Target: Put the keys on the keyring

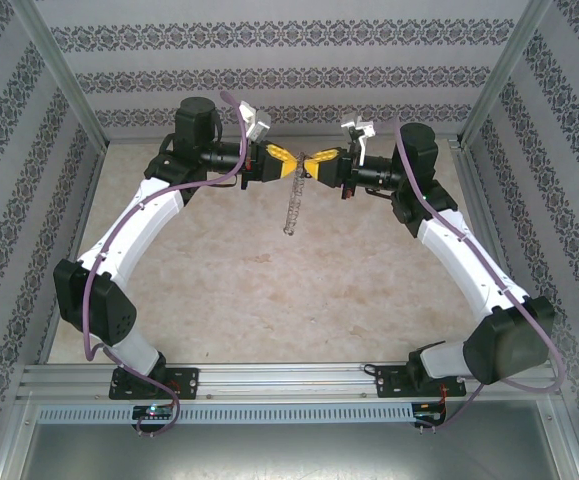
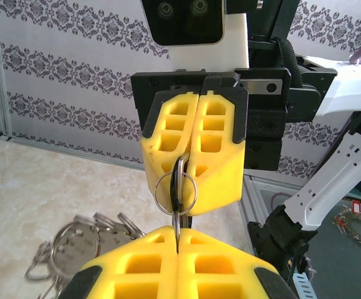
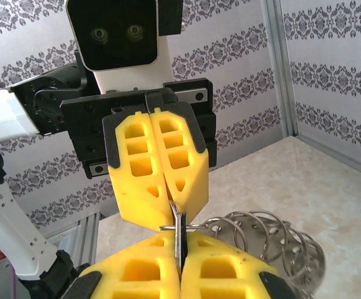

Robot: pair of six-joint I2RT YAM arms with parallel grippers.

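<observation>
High over the worktop (image 1: 219, 280), the key (image 2: 179, 187) sits pinched in the right fingers (image 2: 214, 156). Below it hangs the keyring (image 2: 80, 246), and the left fingers (image 2: 136, 265), squeezed tight, seem to grip the key too. A handover from left to right looks under way. Next, the key must slide slowly onto the keyring without slipping.

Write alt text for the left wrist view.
The left gripper and right gripper, both yellow-fingered, meet tip to tip, each shut on the thin dark key with a small silvery ring around it. The keyring, a bundle of silvery loops, is at lower left.
</observation>
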